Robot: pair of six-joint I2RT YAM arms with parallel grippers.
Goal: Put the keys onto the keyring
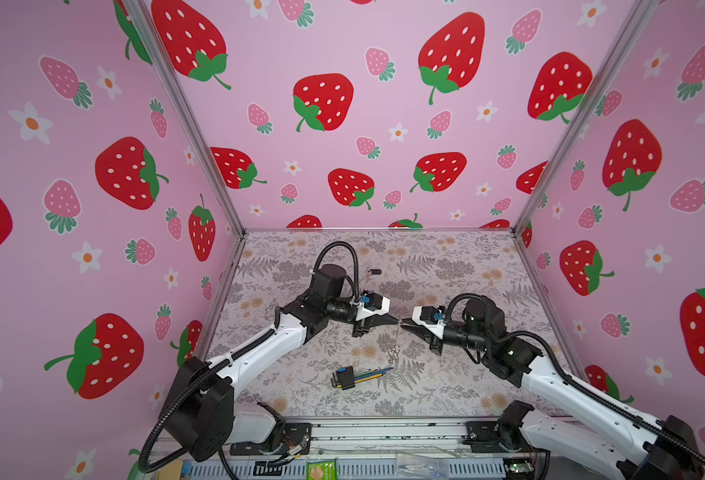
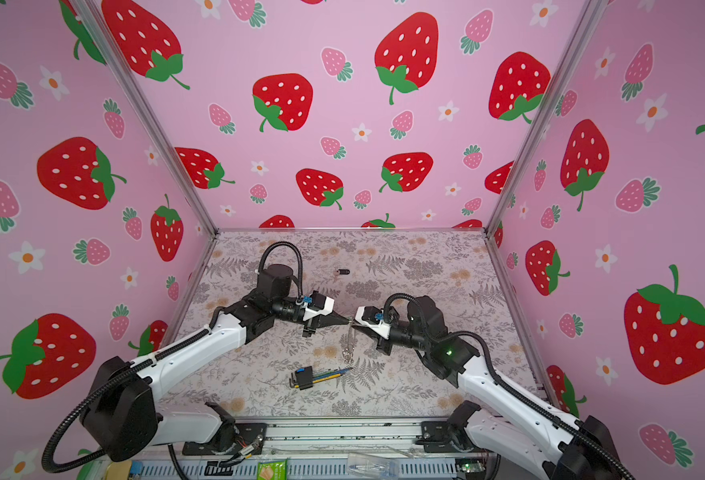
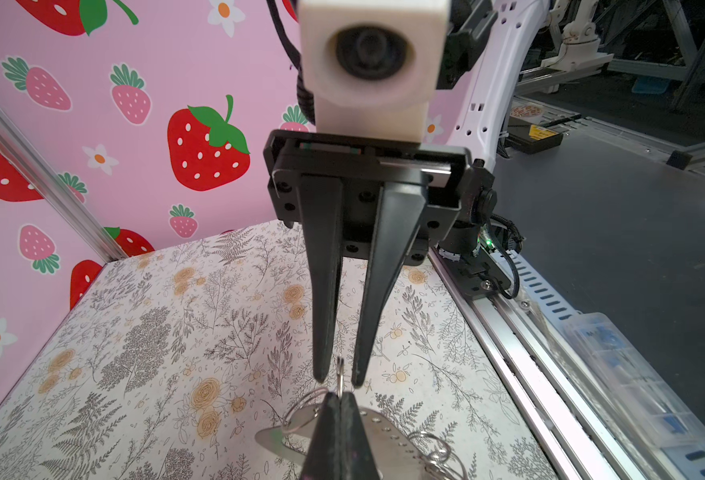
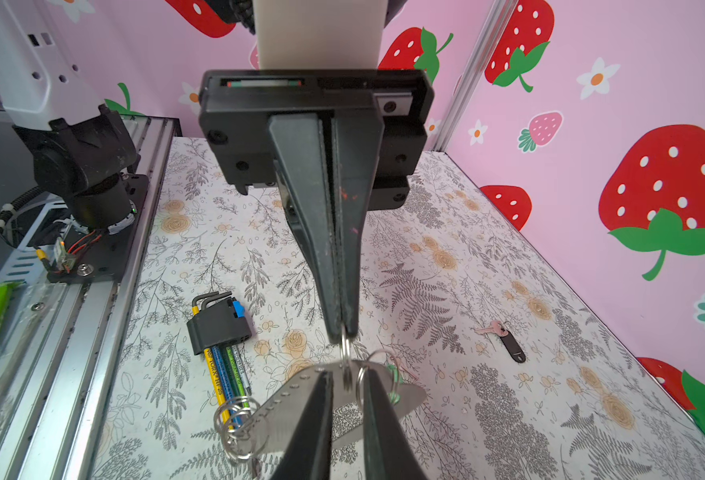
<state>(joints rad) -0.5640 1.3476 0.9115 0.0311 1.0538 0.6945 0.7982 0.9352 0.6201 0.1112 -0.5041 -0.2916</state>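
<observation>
Left gripper (image 4: 344,332), clamped on a wire ring of the flat silvery hole-punched metal keyring (image 4: 294,397) hanging just beyond the bundle of coloured hex wrenches (image 4: 217,332), should hold steady while the right gripper (image 3: 339,376), jaws narrowly apart astride that ring, pinches squarely; the small black-tagged key (image 4: 502,338) lies well beyond that bundle.

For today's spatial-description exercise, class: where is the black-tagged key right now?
In both top views the black-tagged key lies on the table toward the back, near the middle, just beyond the left end effector.
</observation>
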